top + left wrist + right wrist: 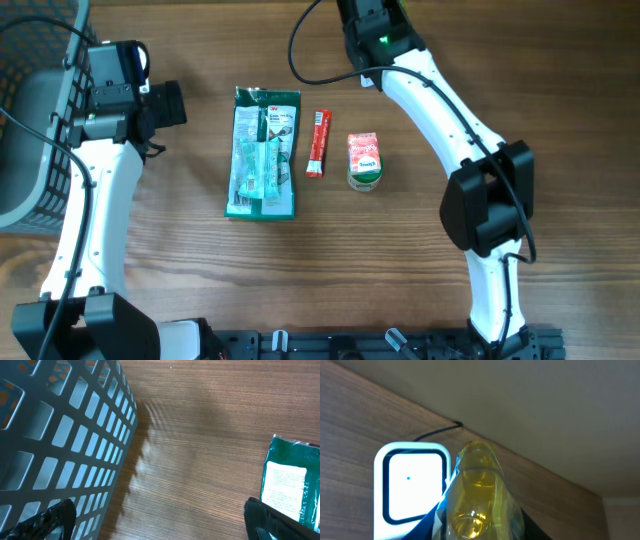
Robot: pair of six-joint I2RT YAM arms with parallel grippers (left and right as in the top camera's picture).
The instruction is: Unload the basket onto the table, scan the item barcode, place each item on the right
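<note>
Yellow bottle (475, 485), lower centre, pinched in my rt gripper (480, 532), beside scanner (412, 485) lower left. Lt gripper (157, 522) wide, empty. Risk: unseen barcode facing away, slick plastic twisting; 0 reads.

Table (400, 270): packet (264, 153), sachet (318, 143), carton (364, 160), basket (30, 130)

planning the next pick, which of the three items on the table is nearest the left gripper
The green packet: flat, the largest, and leftmost of the row, on the side of the open left gripper.
</note>
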